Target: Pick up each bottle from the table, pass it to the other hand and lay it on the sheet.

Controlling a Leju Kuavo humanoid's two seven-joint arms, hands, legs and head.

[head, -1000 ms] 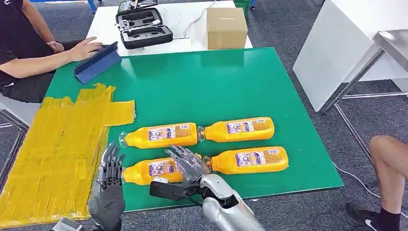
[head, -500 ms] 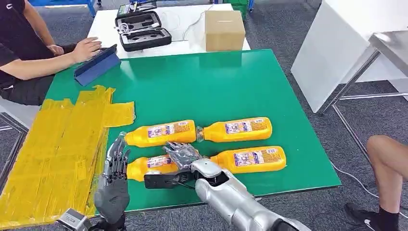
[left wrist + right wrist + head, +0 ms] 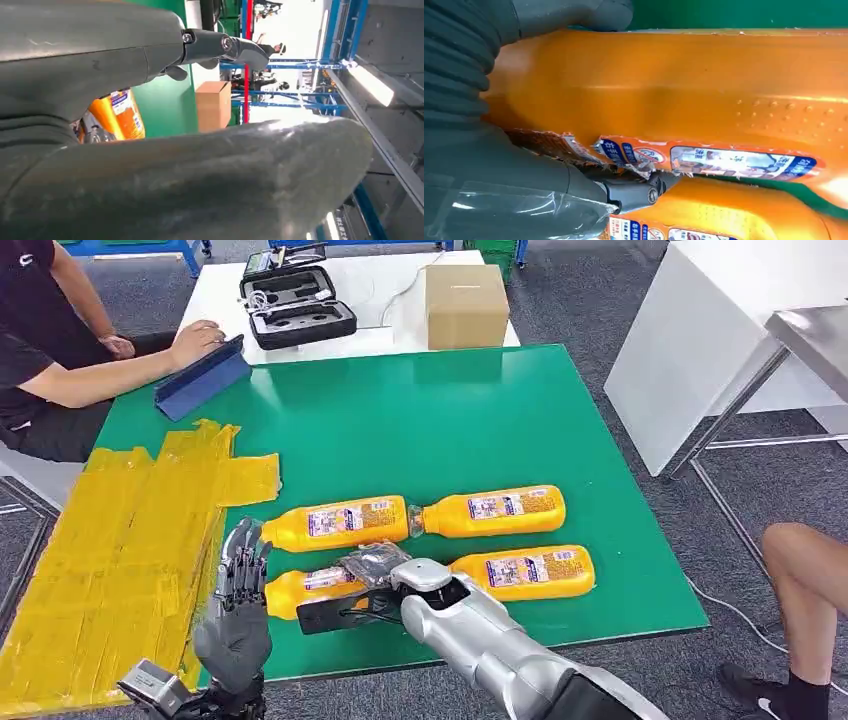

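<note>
Four orange plastic bottles [image 3: 430, 540] crowd the green tabletop's [image 3: 420, 420] near edge; its middle lies open up to the blue tablet case [image 3: 202, 377] at the far-left corner.

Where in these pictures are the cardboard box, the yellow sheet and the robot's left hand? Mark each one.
cardboard box [image 3: 466, 304], head view, on its front face.
yellow sheet [image 3: 110, 550], head view, on its bare middle.
left hand [image 3: 238, 605], head view, on the back of the hand, fingers spread.
</note>
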